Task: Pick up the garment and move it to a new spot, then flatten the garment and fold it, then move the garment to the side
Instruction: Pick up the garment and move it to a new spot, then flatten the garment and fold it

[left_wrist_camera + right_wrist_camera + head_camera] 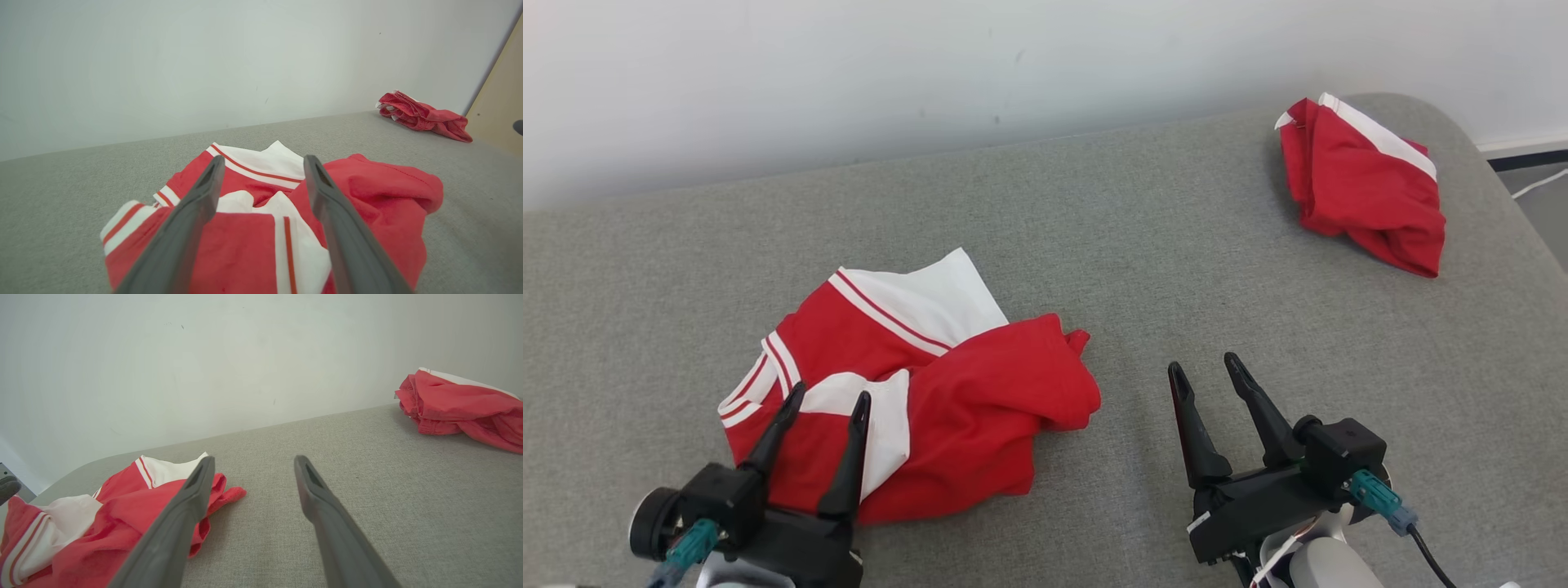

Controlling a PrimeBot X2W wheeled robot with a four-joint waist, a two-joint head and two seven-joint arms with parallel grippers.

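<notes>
- We see a bright, evenly lit scene; the light is soft and diffuse, with no glare on the pale wall (849,82) or the grey padded surface (1176,245).
- Shadows are faint: a soft dark rim under the crumpled garment (915,392) on its right side, and another left of the second red garment (1364,188).
- In the head view we find everything sharp, even the surface's weave.
- In the left wrist view the left gripper's fingers (184,237) go soft near the lens, and the wall greys toward the right.
- In the right wrist view the right gripper's fingers (335,539) blur likewise, and we find the reds paler, slightly washed out.
</notes>
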